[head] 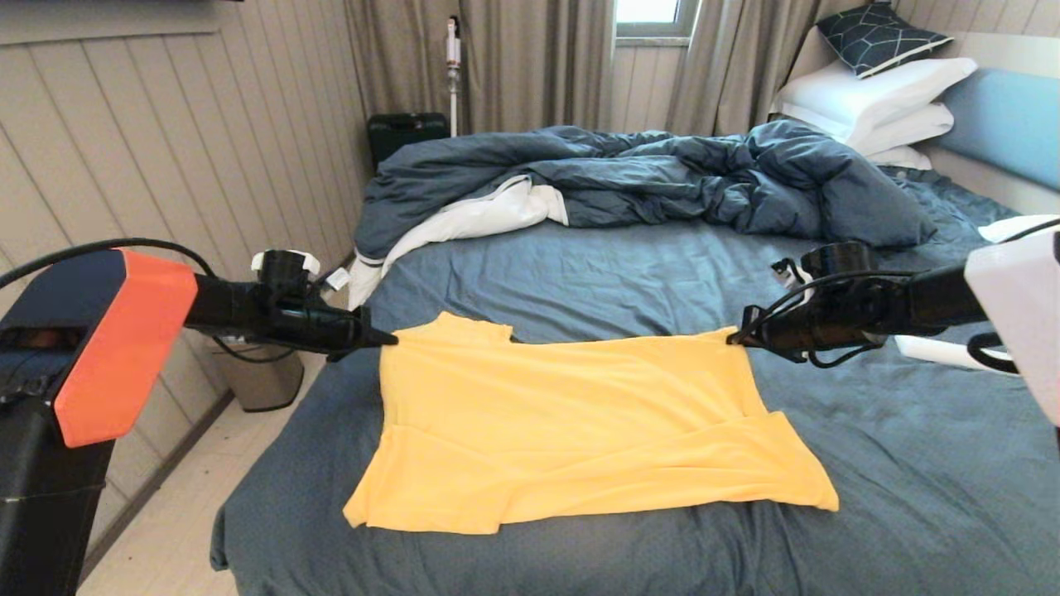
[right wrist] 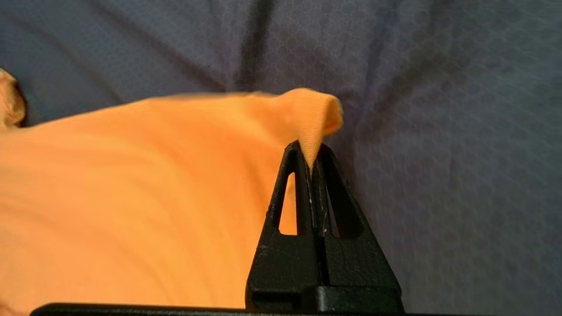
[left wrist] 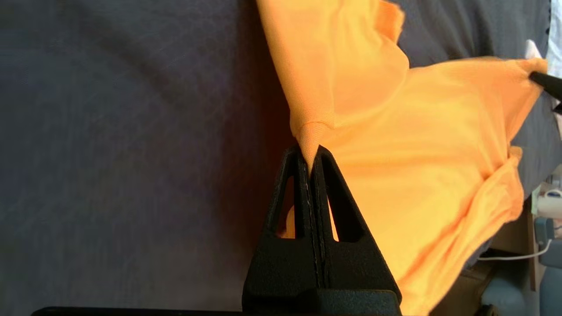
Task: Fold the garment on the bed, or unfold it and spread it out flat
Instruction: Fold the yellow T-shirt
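Observation:
The yellow T-shirt (head: 580, 414) is stretched sideways over the blue-grey sheet of the bed (head: 911, 463), its near part lying on the sheet with one sleeve fanned out at the right. My left gripper (head: 389, 338) is shut on the shirt's far left corner, the cloth (left wrist: 351, 109) pinched between its black fingertips (left wrist: 311, 153). My right gripper (head: 733, 338) is shut on the far right corner, a fold of yellow fabric (right wrist: 131, 184) caught at its tips (right wrist: 311, 151). The far edge is held taut between the two grippers, slightly above the sheet.
A rumpled dark blue duvet (head: 662, 174) with a white lining lies across the far half of the bed. White pillows (head: 878, 103) lean on the light blue headboard (head: 1006, 120) at the far right. A bin (head: 261, 377) stands on the floor left of the bed.

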`<state>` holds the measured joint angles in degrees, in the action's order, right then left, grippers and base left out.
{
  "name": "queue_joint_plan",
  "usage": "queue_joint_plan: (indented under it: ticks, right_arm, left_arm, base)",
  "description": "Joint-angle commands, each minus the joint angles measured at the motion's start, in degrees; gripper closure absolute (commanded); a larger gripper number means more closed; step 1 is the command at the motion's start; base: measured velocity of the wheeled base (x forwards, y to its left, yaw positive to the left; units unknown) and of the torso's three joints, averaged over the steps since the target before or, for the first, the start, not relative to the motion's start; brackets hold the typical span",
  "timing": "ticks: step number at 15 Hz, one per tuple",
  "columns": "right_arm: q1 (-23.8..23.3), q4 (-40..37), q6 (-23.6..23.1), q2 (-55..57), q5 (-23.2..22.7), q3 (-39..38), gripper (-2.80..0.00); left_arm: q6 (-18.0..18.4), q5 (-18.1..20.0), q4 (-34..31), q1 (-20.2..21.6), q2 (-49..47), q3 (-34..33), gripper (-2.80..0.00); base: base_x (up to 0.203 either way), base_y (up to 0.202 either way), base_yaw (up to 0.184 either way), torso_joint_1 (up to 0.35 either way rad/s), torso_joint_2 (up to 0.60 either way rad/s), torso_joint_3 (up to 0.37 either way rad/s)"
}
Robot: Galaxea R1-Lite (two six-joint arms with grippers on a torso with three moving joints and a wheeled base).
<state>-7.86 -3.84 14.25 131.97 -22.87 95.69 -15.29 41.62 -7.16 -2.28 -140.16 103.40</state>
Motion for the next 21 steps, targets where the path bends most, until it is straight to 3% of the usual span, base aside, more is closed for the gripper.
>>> queue_joint_plan:
  ticks: [1, 4, 9, 21]
  right_arm:
    - [-0.13, 0.04, -0.01, -3.66, -0.17, -2.68, 0.00]
    - [-0.30, 0.72, -0.50, -7.51, -0.30, -8.05, 0.00]
    - [-1.66, 7.50, -1.69, -12.72, -0.48, -19.29, 0.00]
    - [-5.69, 8.37, -6.92, -21.57, -3.38, -32.06, 0.00]
  left_arm:
    - [0.44, 0.28, -0.06, 0.33, 3.17, -2.72, 0.00]
    - [2.91, 0.47, 0.77, 0.39, 6.43, -8.68, 0.00]
    - [3.23, 0.32, 8.21, 0.42, 10.89, -19.66, 0.00]
    - [3.33, 0.30, 16.97, 0.70, 18.70, -35.61, 0.00]
  base:
    - [0.000, 0.000, 0.000, 0.000, 0.00, 0.000]
    - [0.000, 0.000, 0.000, 0.000, 0.00, 0.000]
    - [0.000, 0.000, 0.000, 0.000, 0.00, 0.000]
    - [0.000, 0.000, 0.000, 0.000, 0.00, 0.000]
